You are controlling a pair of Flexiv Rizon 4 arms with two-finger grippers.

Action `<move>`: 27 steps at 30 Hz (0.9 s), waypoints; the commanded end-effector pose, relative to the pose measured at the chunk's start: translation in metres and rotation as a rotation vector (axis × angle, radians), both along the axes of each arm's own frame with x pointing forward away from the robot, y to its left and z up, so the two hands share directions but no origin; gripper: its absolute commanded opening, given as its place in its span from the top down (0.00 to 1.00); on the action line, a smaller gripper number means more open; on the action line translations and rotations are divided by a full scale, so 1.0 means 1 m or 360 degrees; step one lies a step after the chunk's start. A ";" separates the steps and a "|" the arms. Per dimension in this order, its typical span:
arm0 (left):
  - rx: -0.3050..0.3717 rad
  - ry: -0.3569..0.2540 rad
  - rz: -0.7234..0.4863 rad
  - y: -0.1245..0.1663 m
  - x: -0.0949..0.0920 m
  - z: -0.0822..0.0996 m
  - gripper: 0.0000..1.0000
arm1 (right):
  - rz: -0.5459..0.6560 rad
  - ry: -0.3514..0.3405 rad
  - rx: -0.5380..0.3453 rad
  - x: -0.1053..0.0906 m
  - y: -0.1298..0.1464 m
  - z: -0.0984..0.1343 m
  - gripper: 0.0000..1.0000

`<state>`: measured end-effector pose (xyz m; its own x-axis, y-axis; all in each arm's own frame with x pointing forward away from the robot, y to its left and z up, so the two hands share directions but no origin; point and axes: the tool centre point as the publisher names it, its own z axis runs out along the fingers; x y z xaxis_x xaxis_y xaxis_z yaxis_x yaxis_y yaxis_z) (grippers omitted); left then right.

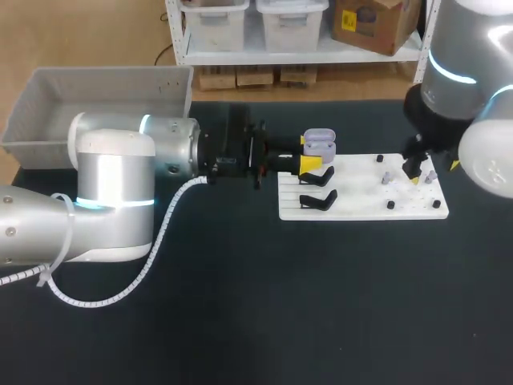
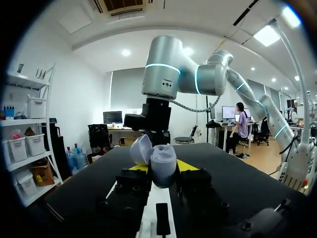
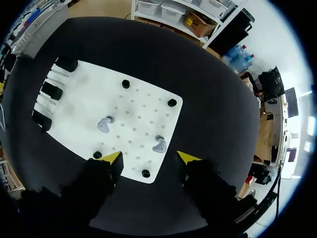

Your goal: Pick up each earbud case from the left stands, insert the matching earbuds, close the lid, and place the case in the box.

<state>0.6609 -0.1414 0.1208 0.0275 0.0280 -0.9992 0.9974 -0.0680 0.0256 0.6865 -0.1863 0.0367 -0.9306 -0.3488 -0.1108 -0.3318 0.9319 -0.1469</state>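
Closest to you, the matte black table spreads wide, and your left arm, smooth silver and rounded, lies low across it with a white spiral-wrapped cable looping down its side. Follow it out to the flat white board. Along that board's left edge sit the angular black stands, two of them bare.

At the farthest stand, the left gripper is clamped narrow on the earbud case, a yellow tip pressed to each side. It's a small, glossy lavender pebble with its rounded lid tipped open. From the wrist camera, the case fills the whole gap.

Over on the board's right half, the right gripper hangs above the right edge, jaws spread wide and holding nothing. Just ahead of it lies one grey earbud, roughly in line with the gap; a second earbud lies apart from it, further in on the peg-holed surface. Round black pegs dot the board's corners.

Farthest back on your left sits the box — pale grey plastic, rectangular, with sloped walls.
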 end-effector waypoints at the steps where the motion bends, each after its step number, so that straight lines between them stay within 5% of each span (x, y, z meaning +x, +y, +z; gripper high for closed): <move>1: -0.0003 -0.0003 0.0004 0.000 0.000 -0.001 1.00 | -0.0002 -0.0007 -0.0032 0.002 0.001 -0.004 0.51; 27: -0.0003 -0.0003 0.0004 0.000 0.000 -0.001 1.00 | -0.0032 0.0000 -0.0180 0.016 -0.014 -0.025 0.60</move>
<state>0.6609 -0.1414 0.1207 0.0275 0.0280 -0.9992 0.9974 -0.0680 0.0255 0.7017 -0.1996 0.0129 -0.9373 -0.3412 -0.0709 -0.3142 0.9155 -0.2512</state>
